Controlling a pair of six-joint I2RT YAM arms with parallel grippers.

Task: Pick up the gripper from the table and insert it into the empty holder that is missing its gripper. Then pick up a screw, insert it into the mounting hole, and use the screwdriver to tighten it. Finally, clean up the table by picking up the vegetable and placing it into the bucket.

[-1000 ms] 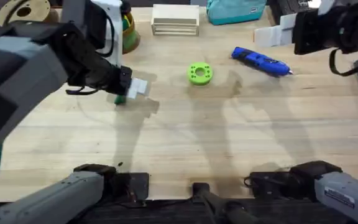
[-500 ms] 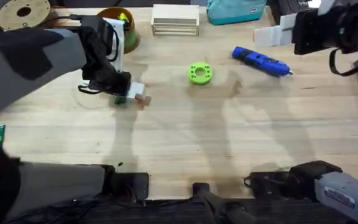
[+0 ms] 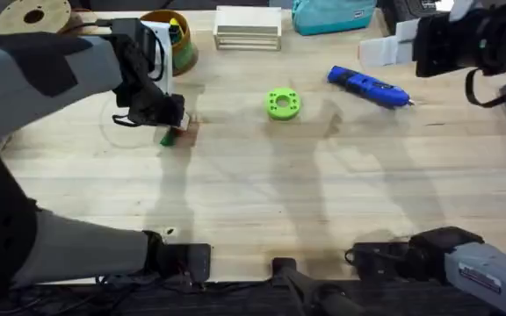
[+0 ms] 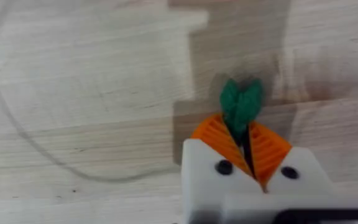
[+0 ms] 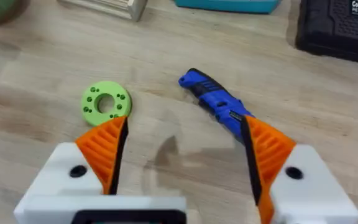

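Between the orange ribbed pads of my left gripper (image 4: 245, 138) sits the dark green vegetable (image 4: 241, 101), and the gripper is shut on it, low over the wood. From overhead, the left gripper (image 3: 177, 128) is at the table's left with the vegetable (image 3: 167, 138) poking out beside it. The bucket (image 3: 179, 37) stands behind it at the back, partly hidden by the arm. Over the back right, my right gripper (image 5: 185, 124) hangs open and holds nothing. The blue screwdriver (image 5: 219, 102) lies on the table below it, also visible from overhead (image 3: 367, 86). The loose gripper, holder and screw are out of view.
A bright green disc (image 3: 282, 104) lies mid-table, left of the screwdriver. Along the back edge are a white slatted block (image 3: 248, 28), a teal pouch (image 3: 332, 16) and a brown spool (image 3: 33, 16). A black case (image 5: 340, 28) sits at the far right.
My left arm has risen toward the camera and its gripper has stayed at about the same spot and shut around the vegetable. The right arm has not moved.
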